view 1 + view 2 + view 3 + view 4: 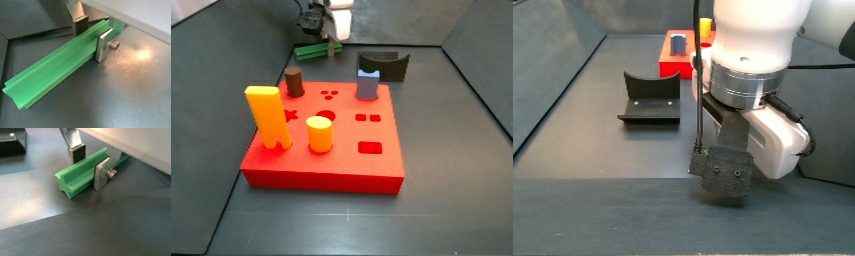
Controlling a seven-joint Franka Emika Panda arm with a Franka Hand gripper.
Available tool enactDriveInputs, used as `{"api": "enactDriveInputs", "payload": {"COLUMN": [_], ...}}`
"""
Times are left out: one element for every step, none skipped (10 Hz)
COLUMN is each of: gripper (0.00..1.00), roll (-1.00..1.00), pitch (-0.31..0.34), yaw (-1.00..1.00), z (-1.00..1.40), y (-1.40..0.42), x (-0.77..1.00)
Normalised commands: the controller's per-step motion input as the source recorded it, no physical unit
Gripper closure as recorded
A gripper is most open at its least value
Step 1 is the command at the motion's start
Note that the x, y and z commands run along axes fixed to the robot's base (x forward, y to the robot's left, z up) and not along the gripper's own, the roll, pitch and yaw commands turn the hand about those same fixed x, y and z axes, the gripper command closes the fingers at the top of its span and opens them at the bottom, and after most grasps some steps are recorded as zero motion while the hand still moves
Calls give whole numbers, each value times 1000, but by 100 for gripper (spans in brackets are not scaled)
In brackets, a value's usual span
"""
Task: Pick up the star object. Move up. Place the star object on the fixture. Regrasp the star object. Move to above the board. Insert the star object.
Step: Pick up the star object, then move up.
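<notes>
The star object (53,67) is a long green ridged bar lying flat on the dark floor; it also shows in a wrist view (79,175) and, behind the board, in a side view (315,50). My gripper (91,42) is low over it, with one silver finger on each side of the bar near one end, as a wrist view (89,172) also shows. The near finger (103,46) lies against the bar and the far finger (80,25) lies against it too, so the jaws are closed on it. The fixture (382,66) stands to the right of the bar.
The red board (358,150) carries a tall yellow peg (267,118), a short yellow peg (319,133), a brown peg (294,82) and a grey-blue peg (369,84). The fixture (649,95) and board (676,58) show beyond the arm. Dark walls surround the floor.
</notes>
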Motion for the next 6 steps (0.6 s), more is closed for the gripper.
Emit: {"api": "enactDriveInputs", "payload": {"gripper": [100, 100, 100, 100, 100, 100], "roll": [0, 0, 0, 0, 0, -14], "pitch": [0, 0, 0, 0, 0, 13], "yaw": [0, 0, 0, 0, 0, -21], "z": [0, 0, 0, 0, 833, 809], "y": [0, 0, 0, 0, 0, -72], "x": [0, 0, 0, 0, 0, -13]}}
